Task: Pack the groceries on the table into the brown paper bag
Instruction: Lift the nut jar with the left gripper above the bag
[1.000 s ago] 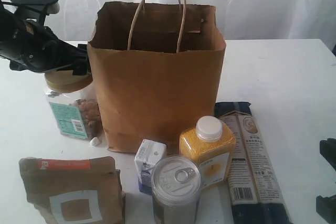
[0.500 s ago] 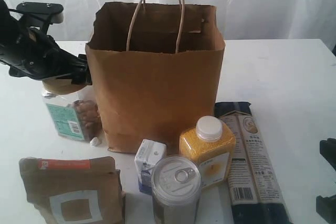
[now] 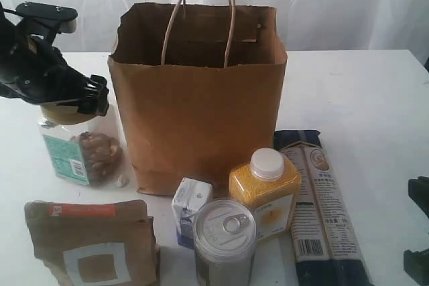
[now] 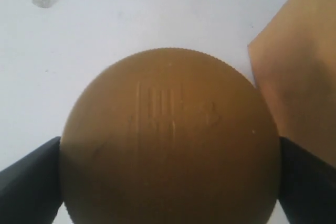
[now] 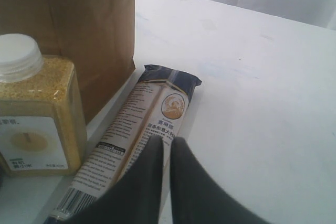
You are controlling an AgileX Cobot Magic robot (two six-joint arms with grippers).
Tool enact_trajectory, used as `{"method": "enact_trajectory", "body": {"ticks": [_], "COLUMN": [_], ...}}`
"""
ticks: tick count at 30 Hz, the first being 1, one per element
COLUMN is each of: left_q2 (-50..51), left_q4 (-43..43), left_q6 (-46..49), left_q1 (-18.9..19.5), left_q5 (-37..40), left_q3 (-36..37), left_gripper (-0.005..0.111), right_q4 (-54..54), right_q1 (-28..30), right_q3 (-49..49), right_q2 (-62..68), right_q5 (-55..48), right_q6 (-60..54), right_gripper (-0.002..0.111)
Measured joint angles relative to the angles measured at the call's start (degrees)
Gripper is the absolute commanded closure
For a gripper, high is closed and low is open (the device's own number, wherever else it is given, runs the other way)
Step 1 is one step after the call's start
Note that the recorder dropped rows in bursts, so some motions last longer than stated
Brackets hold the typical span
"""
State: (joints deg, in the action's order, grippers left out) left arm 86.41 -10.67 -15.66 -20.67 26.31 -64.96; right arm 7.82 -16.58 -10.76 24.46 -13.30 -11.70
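Left gripper (image 3: 67, 102) clamps the nut jar (image 3: 77, 149) by its tan lid (image 4: 168, 140), at nine o'clock of the brown paper bag (image 3: 201, 118). Right gripper (image 5: 167, 153) is closed and empty.

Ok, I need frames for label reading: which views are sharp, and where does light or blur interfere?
Exterior view: white table washes out, bag and bottle evenly lit, soft. Left wrist view: the jar's tan lid fills the frame, out of focus, no label visible. Right wrist view: pasta pack print fairly sharp; the right gripper is a dark blur.
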Motion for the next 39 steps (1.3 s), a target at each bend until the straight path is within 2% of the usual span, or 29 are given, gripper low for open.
{"method": "enact_trajectory", "body": {"ticks": [8,13,16,19,20,24,28,32,39], "left_q2": [-13.66,-19.18,-19.4,-19.4,-19.4,-19.19,-18.38,-16.59,-12.24], "left_q4": [-3.72,-3.72,-2.23,2.47,6.72,18.34,22.15,29.96,34.83], "left_q6": [0.33,1.79,2.24,4.5,6.46,13.07,16.0,23.86,30.01], "left_q1": [0.0,0.0,0.0,0.0,0.0,0.0,0.0,0.0,0.0], "left_q5": [2.18,13.66,17.16,18.07,17.75,14.94,13.85,12.59,10.94], "left_q3": [-1.39,-14.55,-20.19,-25.03,-26.8,-27.82,-27.82,-27.82,-29.13], "left_gripper": [0.107,0.107,0.107,0.107,0.107,0.107,0.107,0.107,0.107], "right_q4": [0.0,0.0,0.0,0.0,0.0,0.0,0.0,0.0,0.0], "right_q1": [0.0,0.0,0.0,0.0,0.0,0.0,0.0,0.0,0.0], "right_q3": [0.0,0.0,0.0,0.0,0.0,0.0,0.0,0.0,0.0], "right_q2": [0.0,0.0,0.0,0.0,0.0,0.0,0.0,0.0,0.0], "right_q5": [0.0,0.0,0.0,0.0,0.0,0.0,0.0,0.0,0.0], "right_q6": [0.0,0.0,0.0,0.0,0.0,0.0,0.0,0.0,0.0], "right_gripper": [0.103,0.103,0.103,0.103,0.103,0.103,0.103,0.103,0.103]}}
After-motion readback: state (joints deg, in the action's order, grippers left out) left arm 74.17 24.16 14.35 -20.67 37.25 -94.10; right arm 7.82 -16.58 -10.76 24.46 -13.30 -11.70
